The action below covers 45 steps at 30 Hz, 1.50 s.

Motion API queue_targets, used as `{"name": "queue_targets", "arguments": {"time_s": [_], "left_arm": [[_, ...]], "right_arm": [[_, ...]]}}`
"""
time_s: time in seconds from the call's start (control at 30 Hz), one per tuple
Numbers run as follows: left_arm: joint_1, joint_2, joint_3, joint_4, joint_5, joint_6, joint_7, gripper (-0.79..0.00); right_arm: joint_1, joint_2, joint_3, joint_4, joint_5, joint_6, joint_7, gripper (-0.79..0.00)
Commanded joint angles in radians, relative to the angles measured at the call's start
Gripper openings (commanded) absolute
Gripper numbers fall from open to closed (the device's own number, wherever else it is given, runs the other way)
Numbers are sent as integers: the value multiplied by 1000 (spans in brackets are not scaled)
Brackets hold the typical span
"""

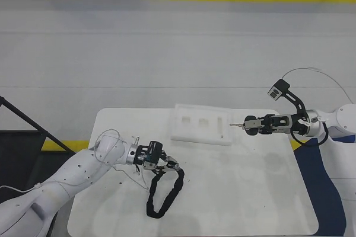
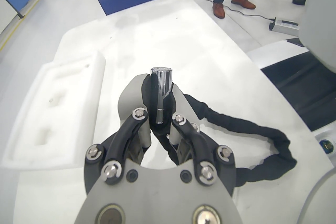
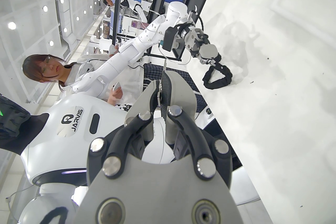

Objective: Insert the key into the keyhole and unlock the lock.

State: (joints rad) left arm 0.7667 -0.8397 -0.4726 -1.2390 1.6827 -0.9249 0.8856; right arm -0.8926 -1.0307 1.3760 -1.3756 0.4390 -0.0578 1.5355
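The left gripper is clamping its jaws tight on the lock by the chrome cylinder, near the desk's middle. The lock's black sleeved loop is lying toward the near edge. The right gripper is pinching the key between closed jaws, just beside the foam tray at the far edge.

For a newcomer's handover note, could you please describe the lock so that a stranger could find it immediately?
On the white table, find the white foam tray; nearer the robot is the left pincer. It grips the lock: a chrome cylinder on a loop sleeved in black fabric, the only black, floppy thing among white ones.
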Motion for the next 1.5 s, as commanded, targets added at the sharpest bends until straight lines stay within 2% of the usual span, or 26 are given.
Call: {"name": "queue_targets", "arguments": {"time_s": [0.0, 0.33, 0.57, 0.83, 1.07, 1.13, 1.47], "left_arm": [[19, 19, -32, -57, -23, -8, -15, -785], [127, 81, -186, -245, -235, -30, -110, -785], [163, 98, -276, -369, -351, 3, -196, -785], [143, 82, -319, -488, -431, 89, -367, -785], [114, 46, -313, -499, -504, 218, -492, -785], [110, 38, -308, -503, -517, 237, -507, -785], [110, 38, -308, -503, -517, 237, -507, -785]], "right_arm": [[0, 0, 0, 0, 0, 0, 0, -785], [-50, 35, 33, -235, -60, 140, 0, -785], [-83, 72, 103, -375, -70, 262, 0, -785], [-109, 96, 124, -464, -60, 312, 0, -785], [-119, 102, 138, -469, -41, 323, -19, -785], [-119, 102, 138, -469, -41, 323, -19, -785], [-119, 102, 138, -469, -41, 323, -19, -785]]}}
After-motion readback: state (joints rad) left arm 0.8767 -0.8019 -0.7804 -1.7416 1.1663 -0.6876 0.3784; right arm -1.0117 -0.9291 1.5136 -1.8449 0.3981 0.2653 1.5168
